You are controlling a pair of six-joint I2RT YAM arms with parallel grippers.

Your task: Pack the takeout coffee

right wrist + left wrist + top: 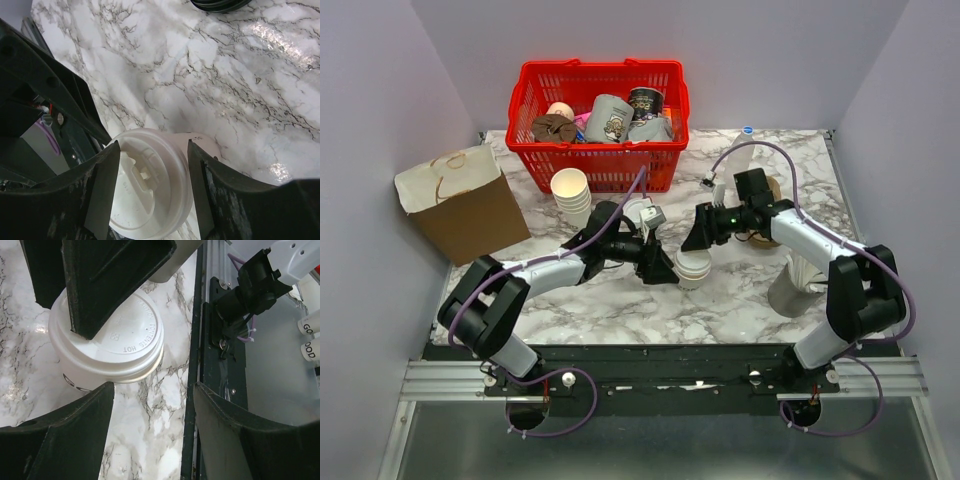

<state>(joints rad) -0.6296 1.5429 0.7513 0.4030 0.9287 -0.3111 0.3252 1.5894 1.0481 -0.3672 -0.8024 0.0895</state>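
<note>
The marble bench [620, 310] carries a red basket [595, 165] of mugs and odds at its far edge. An open brown box [470, 225] stands at the left side, and it is probably where the packing ends. Both arms reach in to the middle of the bench and meet there, well apart from the box. A stack of nested cups [570, 192] stands just in front of the basket and is no part of the job. The takeout coffee [696, 268] stands upright near the bench's centre between the two grippers, its long axis vertical and its lid [125, 335] seated on top. The right gripper [154, 150] comes down over it from the far side, one finger on each side of the lid's rim. The lid fills the gap between them, but the views do not settle whether they pinch it or only bracket it. The left gripper [152, 405] is spread wide and holds nothing. The cup sits just ahead of it, toward its left finger rather than centred in the gap. The right arm therefore has the closer line on the cup, while the left arm is on the box's side, so the carry would have to run leftward across the bench.
</note>
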